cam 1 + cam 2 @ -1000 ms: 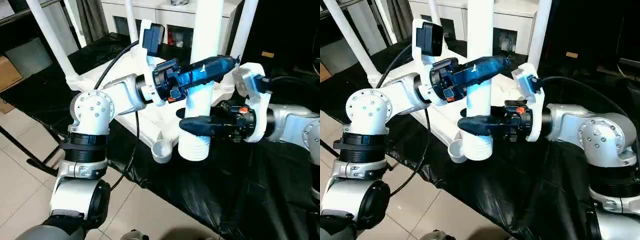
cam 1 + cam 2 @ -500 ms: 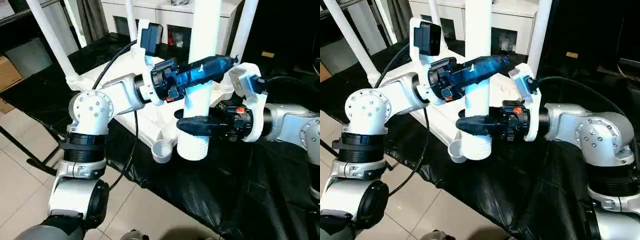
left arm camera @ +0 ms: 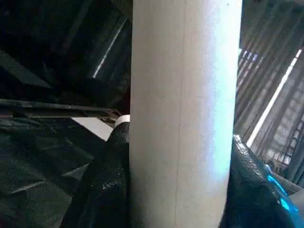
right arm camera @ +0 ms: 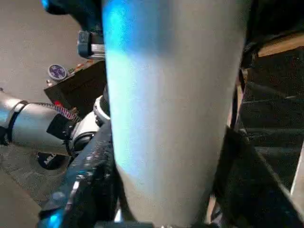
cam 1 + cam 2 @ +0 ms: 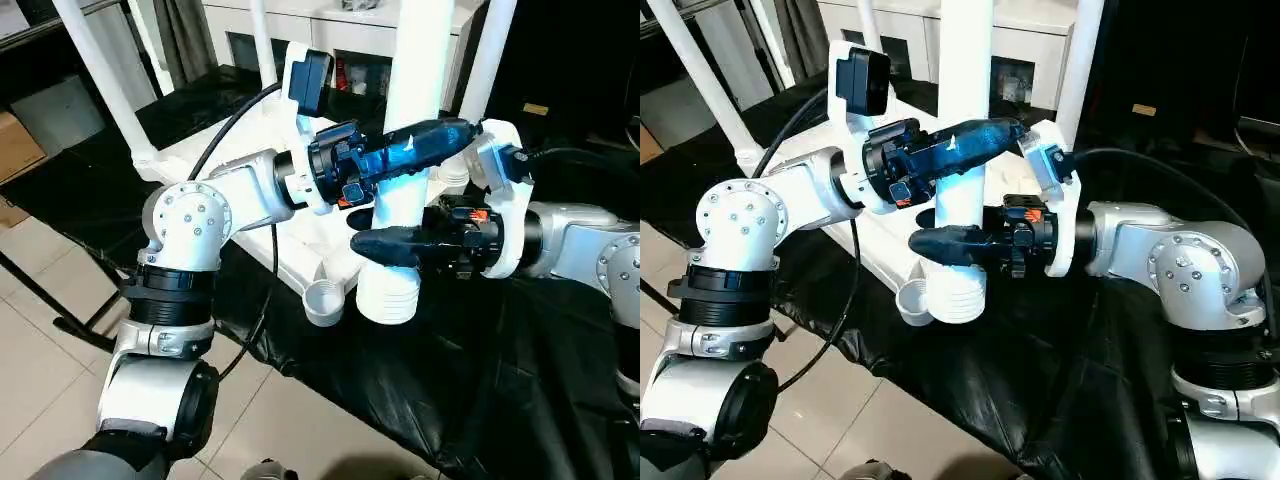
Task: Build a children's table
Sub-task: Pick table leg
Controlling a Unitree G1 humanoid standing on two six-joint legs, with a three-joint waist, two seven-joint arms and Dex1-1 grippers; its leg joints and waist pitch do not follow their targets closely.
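Beige tiled floor, black-covered work table, white cabinet

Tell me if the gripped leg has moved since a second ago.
Yes, slightly: the leg has tipped its top rightward; its ribbed end stays beside the empty socket.

Change since one second earlier, head views:

- Leg, upright, clasped by both grippers: its ribbed lower end is seen slightly shifted, and still just beside the open corner socket of the tabletop, not in it.
- Left gripper: practically still, grip kept on the upper shaft.
- Right gripper: carried slightly further toward the robot's left, grip kept lower on the shaft.
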